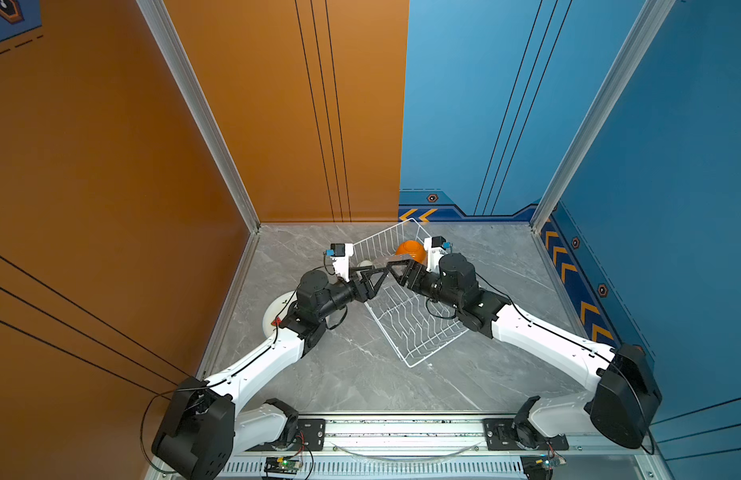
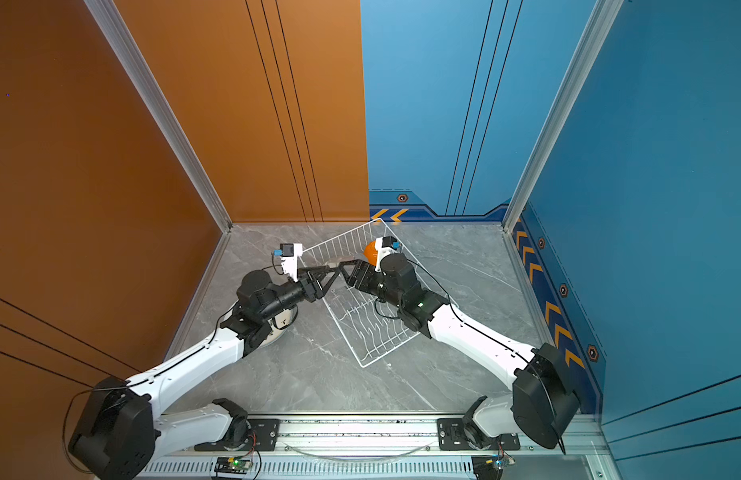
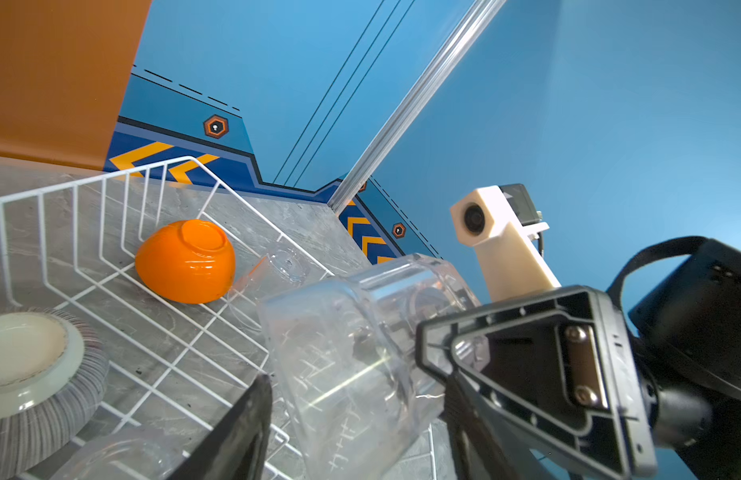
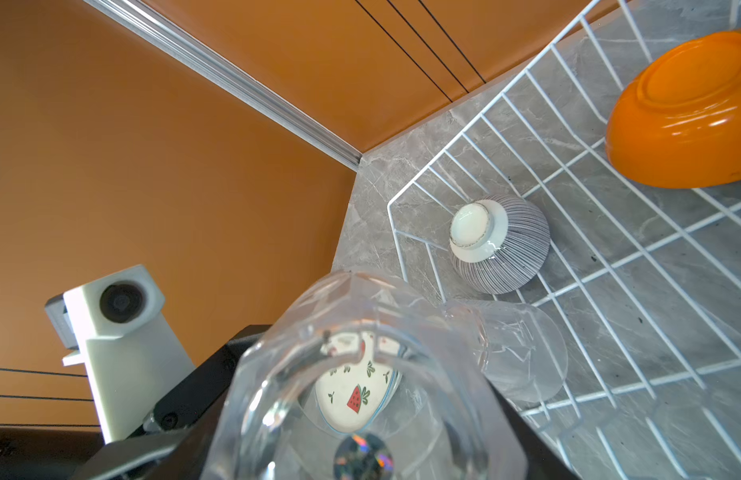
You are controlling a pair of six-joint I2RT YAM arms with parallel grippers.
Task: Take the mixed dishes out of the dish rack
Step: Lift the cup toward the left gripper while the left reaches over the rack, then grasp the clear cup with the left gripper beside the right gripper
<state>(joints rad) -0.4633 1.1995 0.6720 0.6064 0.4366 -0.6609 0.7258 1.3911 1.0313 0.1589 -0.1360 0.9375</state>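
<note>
Likely light but slick and breakable, the clear glass hangs over the dish rack near the bench's far edge — right tool clamps it, left tool flanks its wall, grip unclear — squeeze mid-wall gently.

Grey marble desk. Orange walls left and rear-left; blue walls rear-right and right. Silver corner posts. Navy strip, orange chevrons, along blue wall base.

near half of dish rack bare, orange bowl, striped bowl beyond
</note>
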